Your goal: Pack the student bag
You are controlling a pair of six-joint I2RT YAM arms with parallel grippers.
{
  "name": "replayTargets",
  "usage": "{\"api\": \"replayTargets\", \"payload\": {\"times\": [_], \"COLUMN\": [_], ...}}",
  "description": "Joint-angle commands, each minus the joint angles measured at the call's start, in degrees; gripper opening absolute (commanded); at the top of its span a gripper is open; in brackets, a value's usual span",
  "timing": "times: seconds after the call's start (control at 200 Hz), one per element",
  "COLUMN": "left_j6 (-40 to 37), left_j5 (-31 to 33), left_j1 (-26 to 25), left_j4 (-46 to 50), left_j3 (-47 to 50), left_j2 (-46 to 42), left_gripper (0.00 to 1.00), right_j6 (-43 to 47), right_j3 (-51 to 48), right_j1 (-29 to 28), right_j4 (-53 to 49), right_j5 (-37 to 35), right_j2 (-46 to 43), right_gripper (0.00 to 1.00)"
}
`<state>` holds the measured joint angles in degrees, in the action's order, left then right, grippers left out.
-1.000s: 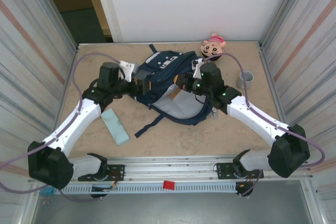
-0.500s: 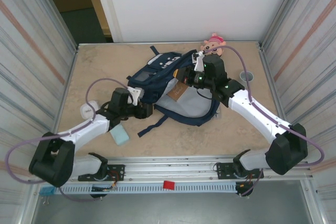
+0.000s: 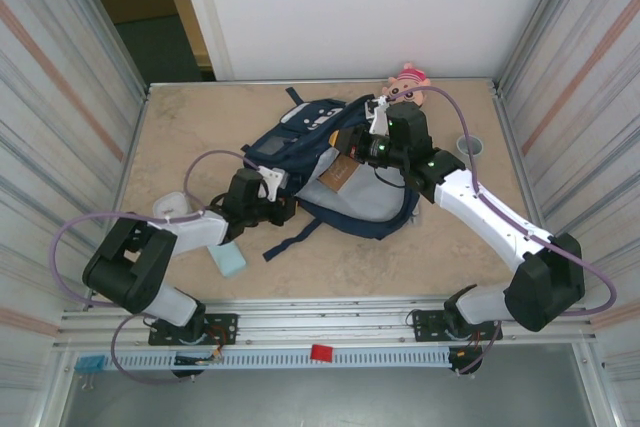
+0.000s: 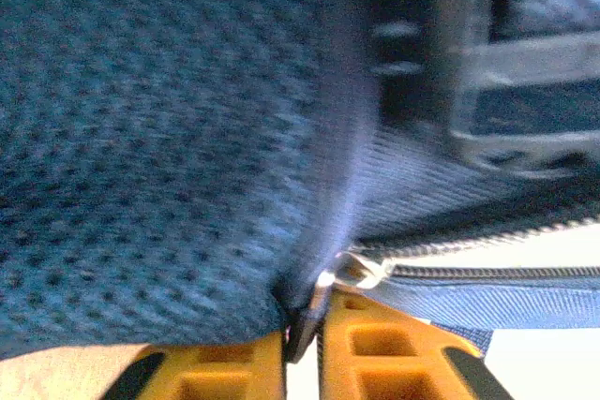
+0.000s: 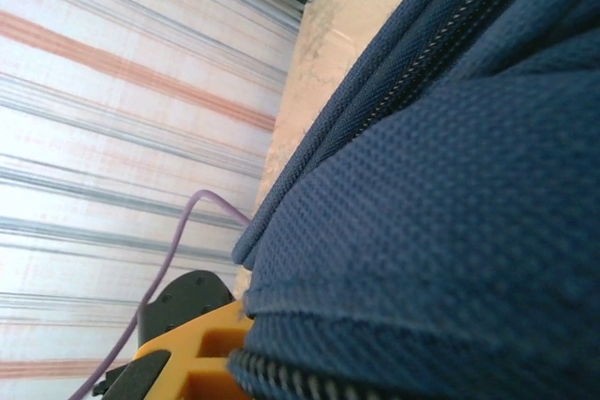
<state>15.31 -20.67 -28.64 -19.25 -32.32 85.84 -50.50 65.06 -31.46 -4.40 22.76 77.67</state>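
The student bag (image 3: 310,152), navy with a pale blue open inside, lies mid-table. My left gripper (image 3: 286,210) is at its near left edge. In the left wrist view the orange fingers (image 4: 234,367) stand almost together, pinching the bag's metal zipper pull (image 4: 361,269) and a fold of mesh fabric (image 4: 141,138). My right gripper (image 3: 347,151) holds the bag's far upper rim raised. In the right wrist view navy fabric (image 5: 431,194) and zipper teeth drape over one orange finger (image 5: 202,348); the other finger is hidden.
A pink plush toy (image 3: 408,83) lies at the back, and a grey cup (image 3: 471,145) stands by the right wall. A light blue case (image 3: 228,259) and a white round object (image 3: 168,209) sit near the left arm. Dark straps (image 3: 290,239) trail toward the front.
The left gripper moved from the bag's upper left down to its near left edge and then shifted slightly right. The right gripper lifted the rim and now holds still.
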Motion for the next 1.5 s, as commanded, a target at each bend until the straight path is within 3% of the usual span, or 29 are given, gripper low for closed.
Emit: {"api": "replayTargets", "payload": {"times": [0.0, 0.23, 0.516, 0.591, 0.726, 0.897, 1.092, 1.197, 1.298, 1.403, 1.493], "left_j6": [1.02, 3.59, 3.72, 3.51, 2.41, 3.44, 4.75, 6.4, 7.61, 8.4, 8.98], "left_j5": [-3.29, -6.55, 3.29, 2.91, -1.79, -10.12, -14.19, -14.64, -13.88, -12.41, -11.94], "left_j1": [-0.5, -0.6, -0.09, 0.88, 1.4, 1.49, 1.58, 1.73, 1.95, 2.19, 2.58], "left_j4": [-4.67, -4.05, 7.95, 8.82, 8.13, 2.32, 0.46, -0.19, -0.2, -0.16, 0.6], "left_j3": [0.31, 3.25, 3.75, 3.75, 3.97, 4.9, 3.58, 3.43, 3.53, 4.09, 4.45], "left_j2": [0.01, -5.16, -11.57, -11.11, -9.25, -6.74, -3.73, -2.98, -2.96, -3.38, -3.78], "left_gripper": [0.0, 0.0, 0.0, 0.0, 0.0, 0.0, 0.07, 0.22, 0.29, 0.26, 0.09], "right_j6": [0.31, -1.66, -3.35, -3.34, -3.58, -4.21, -9.11, -9.85, -10.06, -9.88, -9.75], "right_j3": [2.38, -1.42, -4.41, -5.05, -7.72, -15.38, -22.66, -22.21, -20.93, -19.9, -19.32], "right_j1": [0.35, 0.44, 0.09, 0.0, 0.98, 2.31, 2.37, 2.46, 2.34, 2.28, 2.09], "right_j4": [6.91, 9.51, 11.58, 9.37, -0.69, -6.32, 2.38, 4.23, 5.02, 5.4, 5.29], "right_j5": [-0.34, -3.66, -6.2, -6.13, -5.99, 0.89, 1.87, -0.34, -0.52, -0.08, -0.07], "right_j2": [-0.59, 0.4, 2.85, 2.12, -2.09, -7.02, -8.02, -6.78, -5.51, -4.73, -4.23], "right_gripper": [0.0, 0.0, 0.0, 0.12, 0.49, 0.6, 0.59, 0.43, 0.34, 0.29, 0.26]}}
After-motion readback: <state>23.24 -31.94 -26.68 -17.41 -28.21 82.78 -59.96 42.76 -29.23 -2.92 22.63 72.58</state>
